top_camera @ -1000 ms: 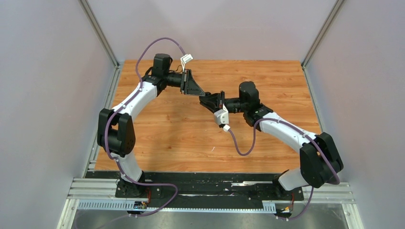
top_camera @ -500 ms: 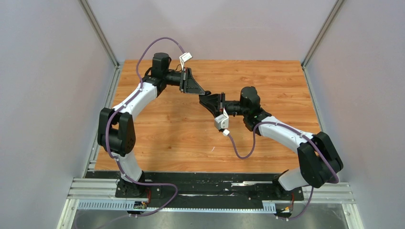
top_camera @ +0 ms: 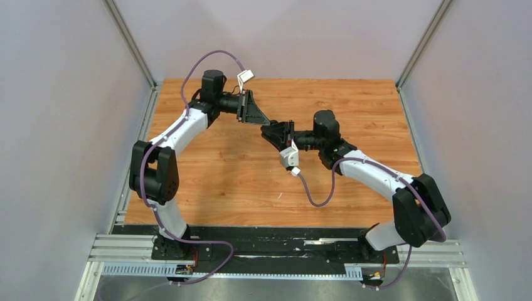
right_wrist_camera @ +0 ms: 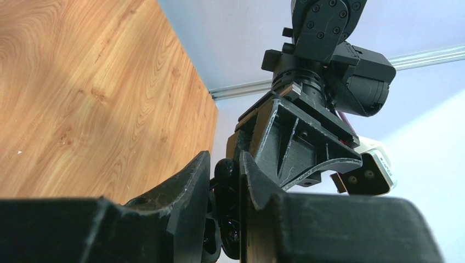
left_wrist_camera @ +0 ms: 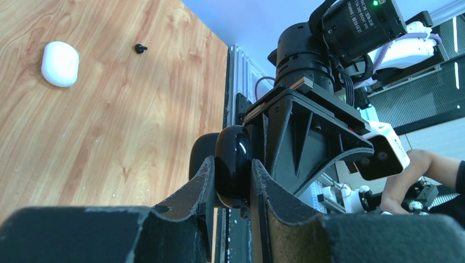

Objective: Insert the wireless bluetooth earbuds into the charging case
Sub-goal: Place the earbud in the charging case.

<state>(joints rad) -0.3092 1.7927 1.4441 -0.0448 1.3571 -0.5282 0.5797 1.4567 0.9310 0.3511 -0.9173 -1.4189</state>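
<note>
Left hand (left_wrist_camera: 232, 167) pinches the black case (left_wrist_camera: 231, 150) by its glossy, rounded sides, holding it in the air over the table (left_wrist_camera: 109, 137). The right hand (right_wrist_camera: 224, 164) comes at the black case from the opposite side with its fingers pressed in on a dark rounded thing, which I take for the far part of the same case. Whether the lid is up cannot be made out. The main risk, as I judge it, is the grip. The shell is smooth and curved, so if the two hands pull or twist unevenly, the black case could squirt out from between the fingers and drop. A hard squeeze to prevent that might clamp the lid shut or strain the hinge. One black earbud (left_wrist_camera: 141, 48) lies on the table well apart from the black case, and a white case (left_wrist_camera: 60, 64) lies equally far from it. With both hands taken up at the black case, neither is free to fetch the bud. Releasing one hand leaves the case in a single narrow pinch, where it may tilt. The bud is tiny and stemmed, so it is likely to skid or be picked up skewed to its socket.
</note>
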